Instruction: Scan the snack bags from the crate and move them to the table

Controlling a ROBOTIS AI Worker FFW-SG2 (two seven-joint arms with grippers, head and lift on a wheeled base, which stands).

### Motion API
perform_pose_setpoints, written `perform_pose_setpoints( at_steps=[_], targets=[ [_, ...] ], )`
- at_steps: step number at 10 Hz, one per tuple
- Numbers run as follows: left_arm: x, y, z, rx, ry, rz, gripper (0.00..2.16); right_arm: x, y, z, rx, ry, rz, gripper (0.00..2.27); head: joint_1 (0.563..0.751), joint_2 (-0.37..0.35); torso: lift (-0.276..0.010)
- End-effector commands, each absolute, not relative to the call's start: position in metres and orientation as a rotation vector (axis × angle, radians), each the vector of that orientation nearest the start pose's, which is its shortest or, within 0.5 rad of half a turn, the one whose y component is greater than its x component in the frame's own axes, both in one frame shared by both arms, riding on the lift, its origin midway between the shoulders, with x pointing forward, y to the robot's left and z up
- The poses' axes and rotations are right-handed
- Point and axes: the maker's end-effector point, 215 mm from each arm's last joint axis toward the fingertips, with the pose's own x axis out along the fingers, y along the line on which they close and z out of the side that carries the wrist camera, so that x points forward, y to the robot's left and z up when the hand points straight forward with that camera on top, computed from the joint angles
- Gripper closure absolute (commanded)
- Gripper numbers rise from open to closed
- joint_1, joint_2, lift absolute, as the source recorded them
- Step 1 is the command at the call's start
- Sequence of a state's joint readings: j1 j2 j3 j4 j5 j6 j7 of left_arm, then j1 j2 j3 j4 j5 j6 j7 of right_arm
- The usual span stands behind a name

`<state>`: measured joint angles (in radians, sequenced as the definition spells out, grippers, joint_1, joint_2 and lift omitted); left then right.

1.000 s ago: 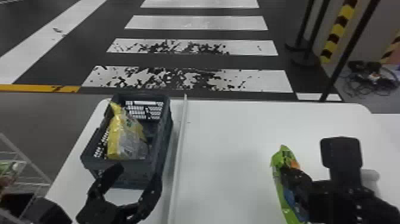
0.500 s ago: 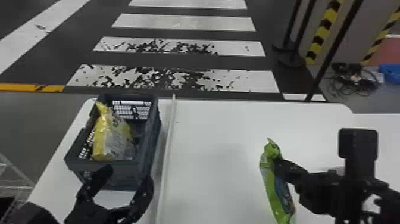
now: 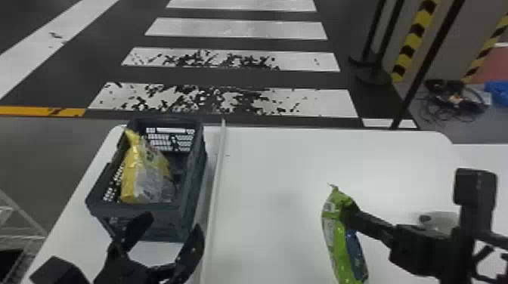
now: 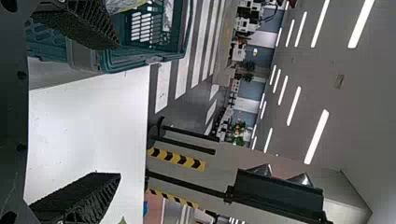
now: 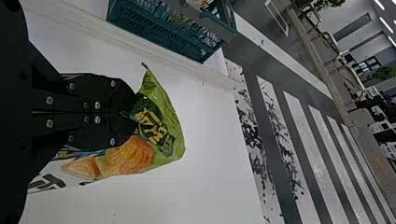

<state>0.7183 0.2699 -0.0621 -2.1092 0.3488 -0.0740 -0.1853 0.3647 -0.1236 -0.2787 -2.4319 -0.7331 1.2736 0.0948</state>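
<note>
Our left gripper stands wide open, empty. With our right gripper we pinch the green snack bag over the tabletop. Just beyond our left gripper we see the crate, a yellow snack bag inside.

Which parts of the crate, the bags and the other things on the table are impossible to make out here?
- Head view: the lower end of the green bag, cut off by the bottom edge.
- Head view: whatever lies beneath the yellow bag in the crate, hidden by that bag.
- Right wrist view: the gripped patch of the green bag, behind the right gripper.
- Head view: the pale thing, partly behind the right arm.
</note>
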Motion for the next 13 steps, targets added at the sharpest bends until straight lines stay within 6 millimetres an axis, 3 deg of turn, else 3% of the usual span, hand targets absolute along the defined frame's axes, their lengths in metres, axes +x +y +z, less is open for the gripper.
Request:
perform_pose_setpoints(
  at_steps=[1, 5, 7, 10, 13],
  targets=[
    [0.364, 0.168, -0.369, -0.181, 0.139, -0.361, 0.01, 0.385, -0.18, -0.367, 0.451, 0.702, 0.407, 2.24, 0.695, -0.001, -0.095],
    [0.362, 0.167, -0.373, -0.171, 0.15, -0.362, 0.01, 0.404, -0.201, -0.354, 0.62, 0.672, 0.45, 2.24, 0.695, -0.033, -0.095],
    [0.362, 0.164, -0.373, -0.173, 0.152, -0.364, 0.01, 0.409, -0.207, -0.364, 0.672, 0.682, 0.451, 2.24, 0.695, -0.049, -0.095],
    [0.359, 0.161, -0.375, -0.163, 0.158, -0.364, 0.01, 0.422, -0.238, -0.38, 0.794, 0.696, 0.432, 2.24, 0.695, -0.077, -0.095],
    [0.358, 0.162, -0.371, -0.16, 0.153, -0.365, 0.01, 0.417, -0.247, -0.392, 0.917, 0.783, 0.491, 2.24, 0.695, -0.116, -0.095]
  ],
)
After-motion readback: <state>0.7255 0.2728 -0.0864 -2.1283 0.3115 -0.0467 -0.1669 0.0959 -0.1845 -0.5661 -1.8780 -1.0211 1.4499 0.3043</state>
